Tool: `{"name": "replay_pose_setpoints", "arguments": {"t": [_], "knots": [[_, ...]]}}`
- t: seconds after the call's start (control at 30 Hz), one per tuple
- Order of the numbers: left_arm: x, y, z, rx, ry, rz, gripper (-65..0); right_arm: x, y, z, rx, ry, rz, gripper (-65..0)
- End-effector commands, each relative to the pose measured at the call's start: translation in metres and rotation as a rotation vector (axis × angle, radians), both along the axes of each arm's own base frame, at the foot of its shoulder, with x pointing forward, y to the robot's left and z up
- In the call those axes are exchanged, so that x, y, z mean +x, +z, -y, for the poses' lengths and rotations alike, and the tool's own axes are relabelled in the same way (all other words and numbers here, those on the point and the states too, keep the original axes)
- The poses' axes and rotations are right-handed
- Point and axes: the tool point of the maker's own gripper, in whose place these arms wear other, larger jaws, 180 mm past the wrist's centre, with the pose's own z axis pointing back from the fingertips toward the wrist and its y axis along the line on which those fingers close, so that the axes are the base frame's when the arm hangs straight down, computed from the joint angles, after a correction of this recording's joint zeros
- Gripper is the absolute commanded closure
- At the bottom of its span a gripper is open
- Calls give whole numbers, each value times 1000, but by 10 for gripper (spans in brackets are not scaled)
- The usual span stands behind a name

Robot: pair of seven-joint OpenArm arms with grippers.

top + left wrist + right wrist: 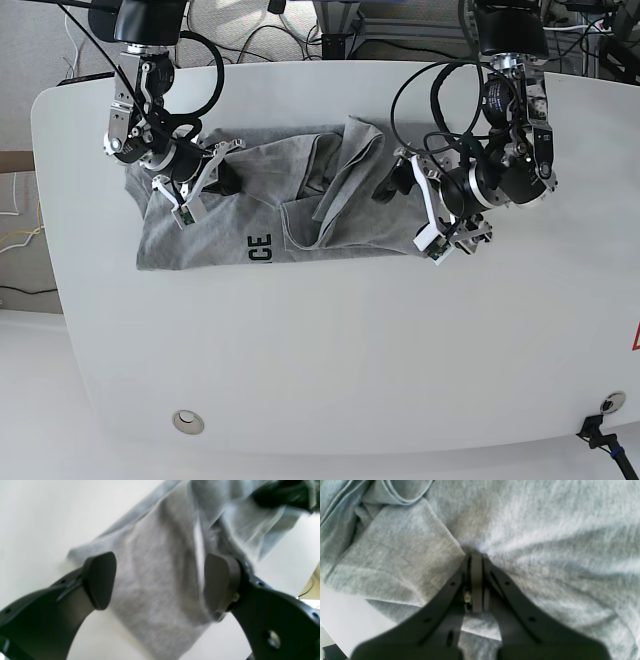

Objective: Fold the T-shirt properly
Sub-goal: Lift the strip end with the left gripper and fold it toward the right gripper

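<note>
Two arms work over the T-shirt [250,215], which lies crumpled on the white table [350,350] toward twelve o'clock of the base view, its long axis running from nine to three o'clock. A flap of grey cloth is doubled over near the middle, rising toward twelve o'clock, and black letters show at the six o'clock edge. The left gripper [160,580] sits at the three o'clock end of the garment; in its wrist view the two dark fingers [100,580] stand wide apart with a band of grey cloth lying between and beneath them, and neither pad presses on it, so it has hold of nothing. The right gripper [476,562] sits at the nine o'clock end, its jaws pressed fully together; wrinkles fan out from its tip, which suggests a pinch of cloth is caught there, though the fabric between the pads is hidden and I cannot be sure. The step in hand looks like an early sideways fold: one end appears just let go while the other is held as an anchor. The fold is far from neat, so the task seems well short of done. The next move likely calls for the left gripper to lift clear without snagging the cloth, then take a fresh edge at the three o'clock side and flatten the bunched flap before any further fold.
</note>
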Motion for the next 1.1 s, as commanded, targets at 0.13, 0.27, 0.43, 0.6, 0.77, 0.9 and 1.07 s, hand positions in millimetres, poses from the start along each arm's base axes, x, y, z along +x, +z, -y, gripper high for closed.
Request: {"name": "replay_pose_setpoints", "arguments": {"t": [0.13, 0.27, 0.43, 0.6, 0.77, 0.9, 1.07], "knots": [[-6, 0, -13, 20, -15, 12, -521, 5, 7, 3, -15, 9, 24, 0], [-11, -8, -7, 62, -38, -2, -521, 5, 7, 3, -15, 9, 24, 0], [-33, -33, 22, 209, -170, -24, -521, 5, 7, 3, -15, 9, 24, 0], [-51, -47, 47, 285, -255, -28, -521, 5, 7, 3, -15, 9, 24, 0], [-65, -45, 77, 231, -309, -35, -521, 5, 7, 3, -15, 9, 24, 0], [-70, -36, 107, 168, -337, -23, -521, 5, 7, 2, -13, 9, 23, 0], [-66, -20, 129, 96, -325, -1, -521, 1, 4, 2, -13, 9, 15, 0]]}}
